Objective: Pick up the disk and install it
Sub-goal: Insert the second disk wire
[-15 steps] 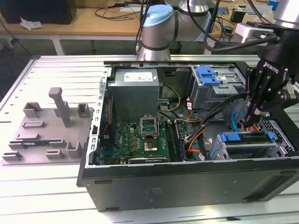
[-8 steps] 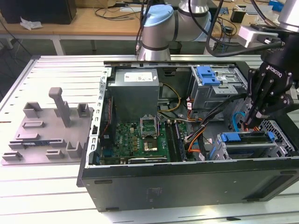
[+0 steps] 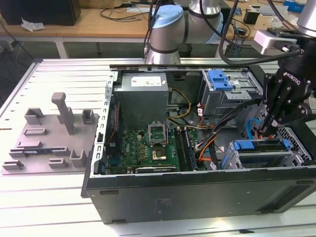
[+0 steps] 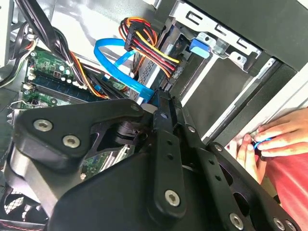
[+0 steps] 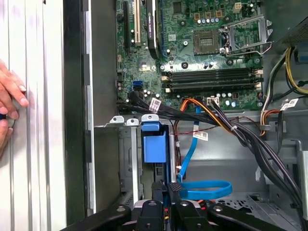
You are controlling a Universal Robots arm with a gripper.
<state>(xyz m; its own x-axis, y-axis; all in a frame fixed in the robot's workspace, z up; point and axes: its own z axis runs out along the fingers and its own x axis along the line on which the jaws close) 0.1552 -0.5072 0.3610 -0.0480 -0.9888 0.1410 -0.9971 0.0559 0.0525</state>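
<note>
The disk (image 3: pixel 261 153), one only, sits in its blue carrier inside the lower drive cage, near the computer case's (image 3: pixel 197 197) front corner. The pincer (image 3: pixel 270 129) hangs just above it, fingers drawn together, holding something thin, most likely a cable. One blue cable (image 5: pixel 207 188) and a bundle of wires (image 4: pixel 144 41) crowd that bay, and a person's hand (image 4: pixel 274 139) rests on the surface beside the case.

The exterior view looks down at a slant from in front of my bench (image 3: pixel 54 207), taking in the whole open computer case (image 3: pixel 197 192), with my tool (image 3: pixel 269 129) at about three o'clock. The first wrist view stares nearly straight down past my tool (image 5: pixel 166 195) onto the motherboard (image 5: pixel 207 53), fairly near. The second wrist view sits close behind my tool (image 4: pixel 156 103), looking aslant into the case. Both wrist views share the blue cable (image 5: pixel 202 188) (image 4: pixel 120 67) and a person's hand (image 5: pixel 9 103) (image 4: pixel 276 139) at the case edge.
</note>
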